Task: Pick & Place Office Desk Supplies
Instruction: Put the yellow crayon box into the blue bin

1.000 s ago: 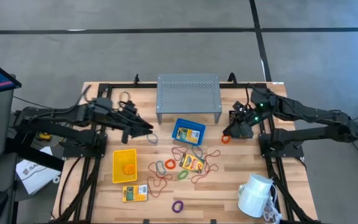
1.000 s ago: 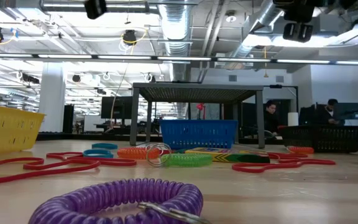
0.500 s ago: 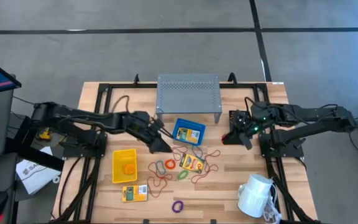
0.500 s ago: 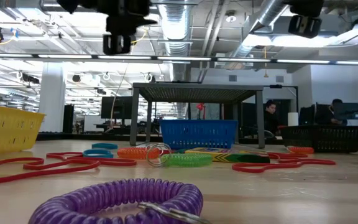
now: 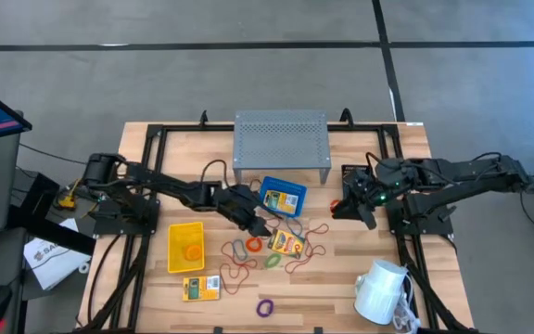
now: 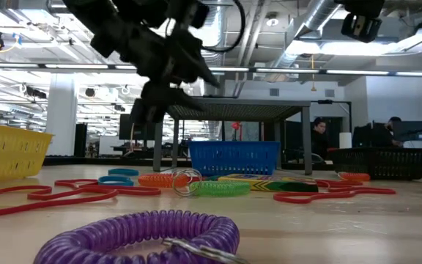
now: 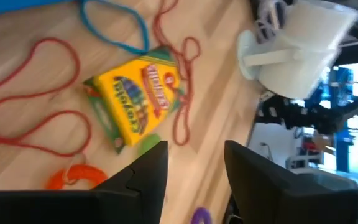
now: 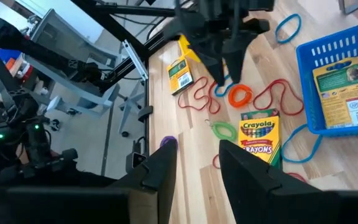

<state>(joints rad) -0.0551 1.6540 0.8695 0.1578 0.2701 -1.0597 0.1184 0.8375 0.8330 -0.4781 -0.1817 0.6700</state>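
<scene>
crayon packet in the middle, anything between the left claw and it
Nothing visible. The left claw hovers open just beside the crayon packet, with thin red and blue loops and coil rings lying flat on the table around it.

Blue bin cut off by right wrist frame edge. White mug blurred and cropped in my left wrist view. Left gripper blurs out low down; I can't judge finger gap there.
</scene>
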